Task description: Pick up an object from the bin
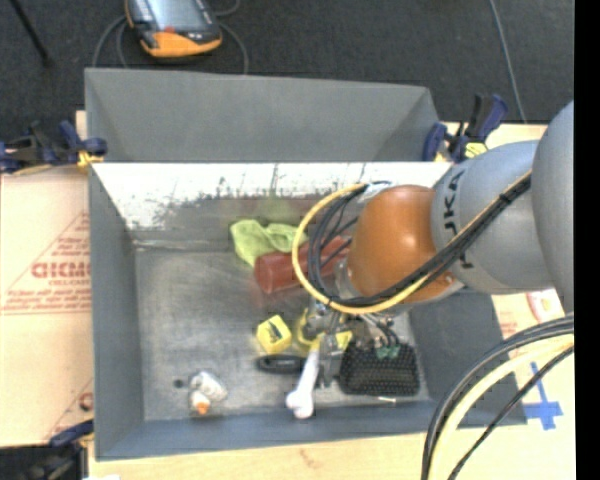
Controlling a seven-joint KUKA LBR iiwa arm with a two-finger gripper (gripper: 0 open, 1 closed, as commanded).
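Dark floor [310,18] behind, and tan card at the sides and front of, a grey bin [112,298] with a few loose things in it. Near the middle of the bin, a yellow tape [272,335].

Just right of the tape, the gripper [323,340], low in the bin, tucked under a round orange cover [400,238]. Cannot tell if open or shut, nor if holding a thing. Up and right of the tape, the big grey arm [500,228], with yellow and black cables [302,253] looped round the cover.

Down and right of the tape, a white bone [304,390], tilted, its top end right at the gripper, its bottom end near the front wall. Just below the tape, a small black bit [278,364] by the bone. Further right of the tape, past the gripper, a black mesh block [382,370].

Above the tape, a red thing [276,272], partly under the cables. Higher yet, a green cloth [260,238] by the back wall. Down and left of the tape, well apart, a small white and orange thing [206,392]. Far above the tape, out on the floor, a small orange gadget [173,23].
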